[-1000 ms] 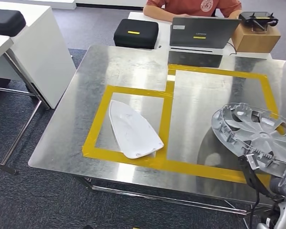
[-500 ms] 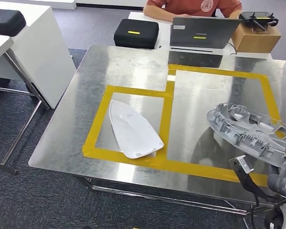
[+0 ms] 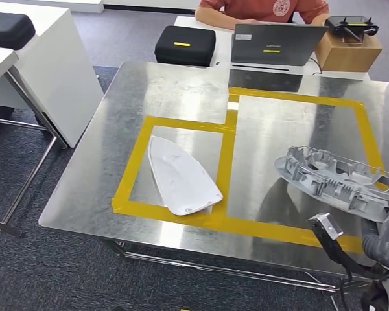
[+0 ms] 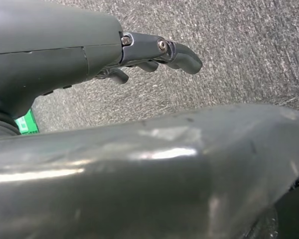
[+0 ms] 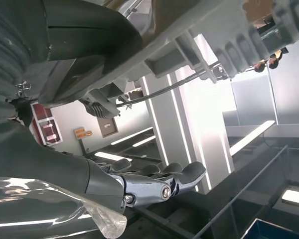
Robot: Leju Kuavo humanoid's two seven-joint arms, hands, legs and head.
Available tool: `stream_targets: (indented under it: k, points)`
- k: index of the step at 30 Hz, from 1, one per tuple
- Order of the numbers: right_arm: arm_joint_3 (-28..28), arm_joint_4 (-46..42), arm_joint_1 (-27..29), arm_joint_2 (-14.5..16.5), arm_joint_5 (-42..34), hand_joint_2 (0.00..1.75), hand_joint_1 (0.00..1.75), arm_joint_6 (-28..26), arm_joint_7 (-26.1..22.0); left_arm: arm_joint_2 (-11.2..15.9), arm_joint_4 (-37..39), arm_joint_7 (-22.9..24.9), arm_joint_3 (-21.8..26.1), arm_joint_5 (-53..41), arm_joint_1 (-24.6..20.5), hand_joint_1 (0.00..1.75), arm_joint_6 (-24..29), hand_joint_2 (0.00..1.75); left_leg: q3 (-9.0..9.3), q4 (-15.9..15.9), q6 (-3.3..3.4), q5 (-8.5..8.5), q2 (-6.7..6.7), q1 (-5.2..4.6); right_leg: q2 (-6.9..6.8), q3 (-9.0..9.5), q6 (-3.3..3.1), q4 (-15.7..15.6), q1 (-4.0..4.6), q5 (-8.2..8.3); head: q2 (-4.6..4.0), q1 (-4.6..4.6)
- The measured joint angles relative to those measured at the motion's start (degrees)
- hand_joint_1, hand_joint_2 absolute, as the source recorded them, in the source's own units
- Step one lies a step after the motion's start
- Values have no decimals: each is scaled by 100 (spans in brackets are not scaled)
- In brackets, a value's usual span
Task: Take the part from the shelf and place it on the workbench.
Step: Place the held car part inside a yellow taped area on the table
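The part is a grey plastic wheel cover (image 3: 337, 180), ribbed side up and held tilted just above the metal workbench (image 3: 173, 91). It hangs over the near right corner of the larger yellow-taped rectangle (image 3: 300, 98). My right hand (image 3: 386, 241) grips its near rim from the table's front right corner. In the right wrist view the wheel cover (image 5: 216, 45) sits between the thumb and the stretched fingers (image 5: 170, 181). My left hand (image 4: 102, 55) hangs over grey carpet with its fingers straight, holding nothing.
A white curved panel (image 3: 183, 176) lies in the smaller taped box at the left. Behind the workbench are a laptop (image 3: 271, 45), a black case (image 3: 185, 44), a cardboard box (image 3: 349, 48) and a seated person (image 3: 261, 8). A white desk (image 3: 50, 65) stands at the left.
The wheel cover has tipped from facing up towards me to a steeper tilt, and has sunk towards the tabletop. My right arm has shifted slightly left with it.
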Motion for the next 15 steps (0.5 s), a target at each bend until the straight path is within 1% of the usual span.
stream_targets:
  k: [5, 6, 7, 8, 9, 10, 11, 12, 13, 14, 15]
  points:
    - [-7, -1, -13, -8, 0, 175, 0, -142, -70, -3, 10, -1, 3, -16, 0, 0, -1, 0, 0, 0, 0, 0, 0, 0, 0, 0, 0, 0, 0, 0, 0, 0]
    - [-45, -5, -1, -4, -1, 175, 0, -230, -169, -4, 11, -1, 3, -27, 0, 0, -1, 0, 0, 0, 0, 0, 0, 0, -1, 0, 0, 0, 0, 0, 0, 0]
    - [-123, -17, 24, 19, -2, 175, 0, -355, -375, -5, 11, -3, 3, -37, 0, 0, -1, 0, 0, 1, 0, 0, -1, 0, -1, 0, 0, 0, 0, 0, 0, 0]
    - [-246, -32, 69, 98, -3, 175, 0, -539, -726, -7, 12, -4, 3, -52, 1, 0, -1, 0, 0, 1, 0, 0, -1, 0, -2, -1, 0, 0, 0, 0, 0, 0]
    - [-439, -50, 129, 294, -3, 175, 0, -791, -1263, -9, 13, -6, 3, -73, 3, 0, -2, 0, -1, 0, 0, 0, -2, 1, -3, -1, 0, 0, 2, 0, 0, 2]
    - [-734, -78, 177, 654, -2, 175, 0, -1097, -2056, -13, 14, -8, 3, -93, 5, 0, -7, 0, -2, 0, 0, -1, -2, 3, -2, -2, 0, 0, 5, -1, 0, 5]
    - [-1083, -122, 208, 1133, -1, 175, 0, -1396, -2993, -16, 15, -8, 3, -120, 6, 0, -12, 0, -2, 0, 0, -2, -1, 4, 0, -3, 0, 0, 7, -1, 0, 1]
    - [-1458, -195, 214, 1667, -1, 175, 0, -1640, -4030, -19, 15, -9, 3, -148, 5, 0, -19, 0, 1, -1, 2, -4, -1, 5, 3, -4, -1, 1, 7, -1, 0, -9]
    - [-1799, -292, 198, 2144, 1, 175, 0, -1791, -5024, -24, 16, -10, 3, -170, 2, 0, -25, 0, 5, -3, 3, -6, 0, 5, 5, -4, -3, 1, 9, -3, 0, -24]
    - [-2058, -400, 172, 2517, 1, 175, 0, -1859, -5816, -26, 16, -10, 3, -194, -2, 0, -27, 0, 9, -5, 4, -7, 0, 7, 6, -3, -6, 2, 11, -5, 0, -37]
    - [-2256, -508, 143, 2805, 1, 175, 0, -1885, -6380, -30, 16, -11, 3, -213, -6, 0, -30, 0, 12, -8, 4, -8, 0, 9, 6, -1, -9, 3, 14, -8, 0, -44]
